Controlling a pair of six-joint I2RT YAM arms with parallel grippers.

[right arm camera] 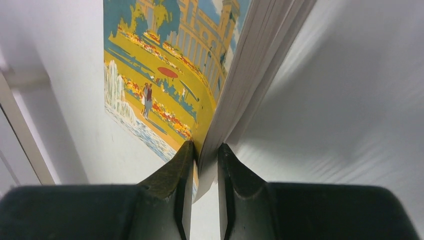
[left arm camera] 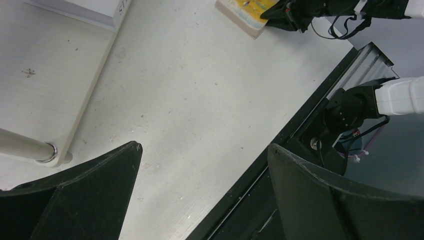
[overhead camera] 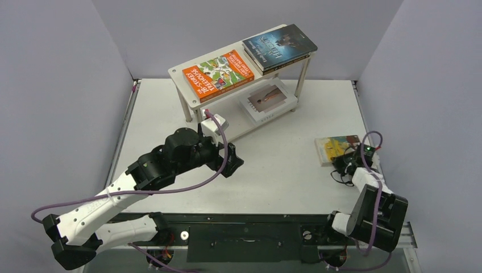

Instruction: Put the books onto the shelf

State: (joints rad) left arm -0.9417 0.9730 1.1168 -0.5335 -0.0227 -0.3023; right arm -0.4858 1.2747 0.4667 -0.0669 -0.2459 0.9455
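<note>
The white two-tier shelf (overhead camera: 177, 72) stands at the back. On its top board lie an orange book (overhead camera: 218, 74) and a dark blue-grey book (overhead camera: 279, 42) stacked on another whose cover is hidden. A white book (overhead camera: 267, 98) lies on the lower board. At the right of the table is a yellow-teal book (overhead camera: 336, 147), and my right gripper (overhead camera: 344, 161) is shut on its near edge. The right wrist view shows the jaws of that gripper (right arm camera: 205, 147) pinching the book (right arm camera: 165, 75) by cover and pages. My left gripper (left arm camera: 204, 146) is open and empty above the table, in front of the shelf.
A shelf leg (left arm camera: 25, 145) and the lower board (left arm camera: 50, 65) are just left of my left fingers. The table's black front rail (overhead camera: 250, 219) runs along the near edge. Grey walls close in the table on three sides.
</note>
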